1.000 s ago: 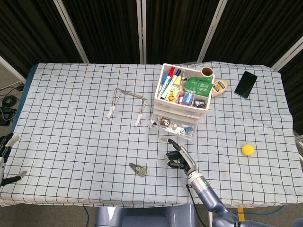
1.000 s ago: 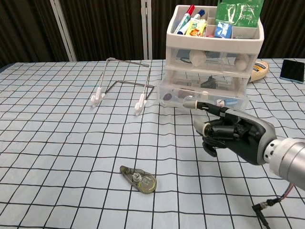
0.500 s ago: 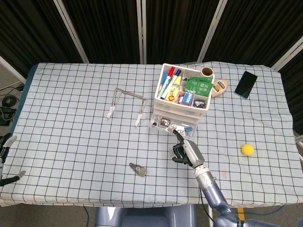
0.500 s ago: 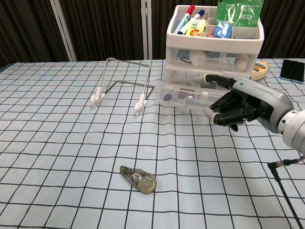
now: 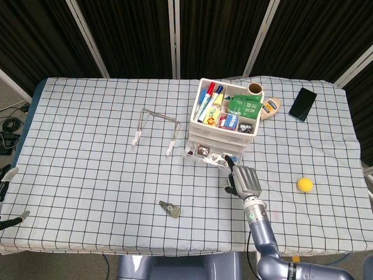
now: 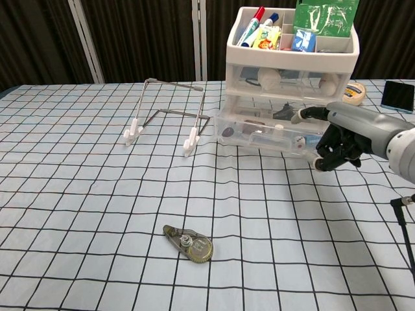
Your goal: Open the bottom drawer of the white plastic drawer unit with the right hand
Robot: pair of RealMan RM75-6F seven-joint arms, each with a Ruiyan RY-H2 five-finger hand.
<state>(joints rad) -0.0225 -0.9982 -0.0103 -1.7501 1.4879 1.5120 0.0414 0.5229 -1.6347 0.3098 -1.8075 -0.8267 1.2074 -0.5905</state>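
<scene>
Reaching with one finger extended and the rest curled empty, the right hand [image 6: 340, 139] meets the clear bottom drawer [image 6: 269, 136] of the white plastic drawer unit [image 5: 221, 125]; actual contact is hard to judge. Left hand [image 5: 4, 175] is barely visible at the frame edge.

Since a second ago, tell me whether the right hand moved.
Yes. The right hand moved rightward and away, up to the drawer unit's bottom drawer.
</scene>
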